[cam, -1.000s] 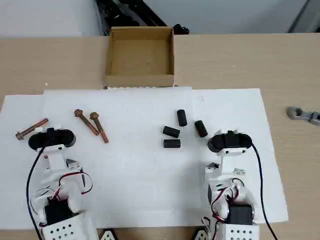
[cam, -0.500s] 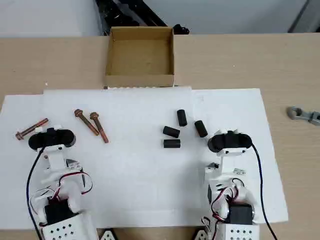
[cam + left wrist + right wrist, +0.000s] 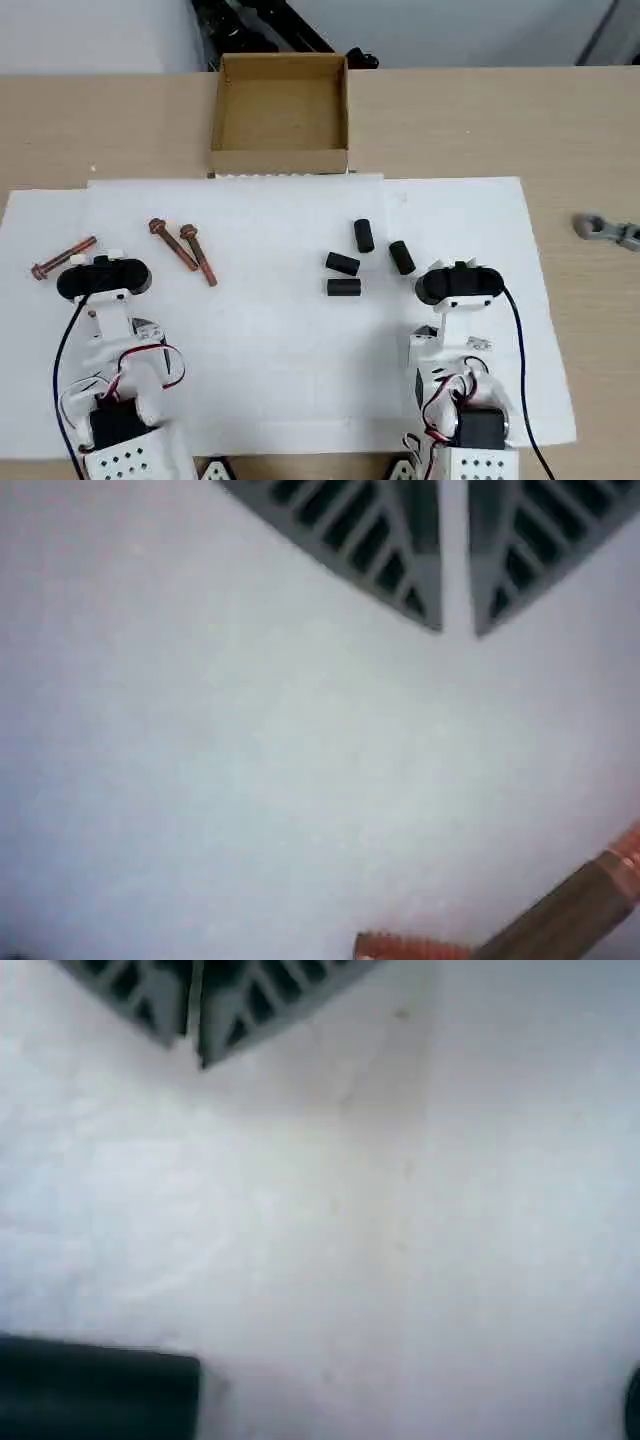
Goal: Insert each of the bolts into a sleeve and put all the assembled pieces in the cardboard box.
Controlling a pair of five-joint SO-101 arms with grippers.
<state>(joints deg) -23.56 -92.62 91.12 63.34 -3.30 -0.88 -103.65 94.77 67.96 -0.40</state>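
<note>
White sheet [image 3: 270, 350]; left wrist view frames a bolt [image 3: 560, 918], right a sleeve [image 3: 95, 1395].

left arm [image 3: 110, 340]: white printed links, black servo blocks, black oval wrist housing, red/white/black wires looping near the base, one black cable down its side, perforated white base plate. right arm [image 3: 455, 350]: same white-and-black build, black cable, red and white wire loops. left gripper [image 3: 455, 630] and right gripper [image 3: 195, 1055]: grey fingers, slotted triangular lattice.
</note>
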